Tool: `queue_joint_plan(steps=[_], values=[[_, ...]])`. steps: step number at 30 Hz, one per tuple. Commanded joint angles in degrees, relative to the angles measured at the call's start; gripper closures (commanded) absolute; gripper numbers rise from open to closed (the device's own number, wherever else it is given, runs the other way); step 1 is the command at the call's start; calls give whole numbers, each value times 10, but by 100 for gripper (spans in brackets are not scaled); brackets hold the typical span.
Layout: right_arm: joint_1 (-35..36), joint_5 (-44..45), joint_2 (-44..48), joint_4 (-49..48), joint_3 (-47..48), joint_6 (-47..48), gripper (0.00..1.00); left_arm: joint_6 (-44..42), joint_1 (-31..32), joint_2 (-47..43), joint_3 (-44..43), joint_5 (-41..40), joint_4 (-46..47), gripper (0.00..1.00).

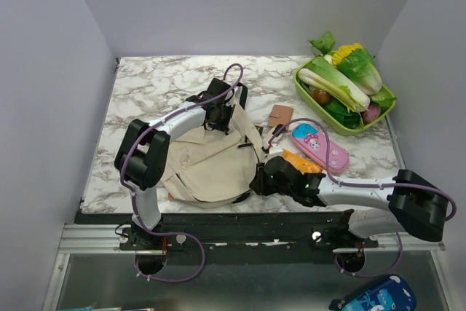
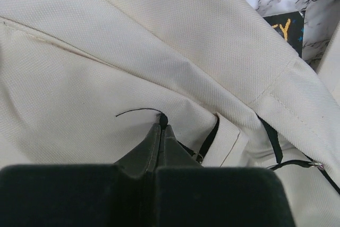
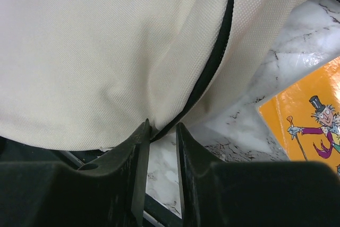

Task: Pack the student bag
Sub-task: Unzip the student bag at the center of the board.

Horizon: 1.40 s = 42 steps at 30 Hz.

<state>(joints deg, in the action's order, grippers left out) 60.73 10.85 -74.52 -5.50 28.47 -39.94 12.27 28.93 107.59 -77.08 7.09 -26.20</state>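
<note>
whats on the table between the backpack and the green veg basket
A small brown pouch and a pink pencil case, seen in the top view between backpack and basket.

Overhead view is bright and even, with soft white light from above. There's no hard glare on the marble counter (image 1: 145, 100), just a dark, soft-edged shadow under the near edge of the bag (image 1: 207, 169). Left wrist view: the cloth weave is crisp, the folds gently shaded, and the left fingers (image 2: 151, 147) are near-black and featureless at the bottom. Right wrist view: the cloth is nearly washed out up top, the right fingers (image 3: 133, 168) are dark and blurred close in, and the orange book (image 3: 297, 110) at right is vivid and fairly sharp.
</note>
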Motion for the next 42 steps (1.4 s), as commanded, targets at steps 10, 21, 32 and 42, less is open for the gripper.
queue_joint_plan(steps=[10, 21, 32, 42], values=[[2, 81, 68, 109, 125, 86, 32, -11, -6, -119, 66, 17, 9, 100], [-87, 88, -60, 100, 237, 103, 29, -12, -6, -152, 91, 23, 17, 100], [-93, 126, -196, 90, 280, 126, 27, -16, -6, -161, 96, 19, 16, 100], [-95, 204, -208, 72, 297, 247, 28, -25, -6, -159, 101, 26, 8, 100]])
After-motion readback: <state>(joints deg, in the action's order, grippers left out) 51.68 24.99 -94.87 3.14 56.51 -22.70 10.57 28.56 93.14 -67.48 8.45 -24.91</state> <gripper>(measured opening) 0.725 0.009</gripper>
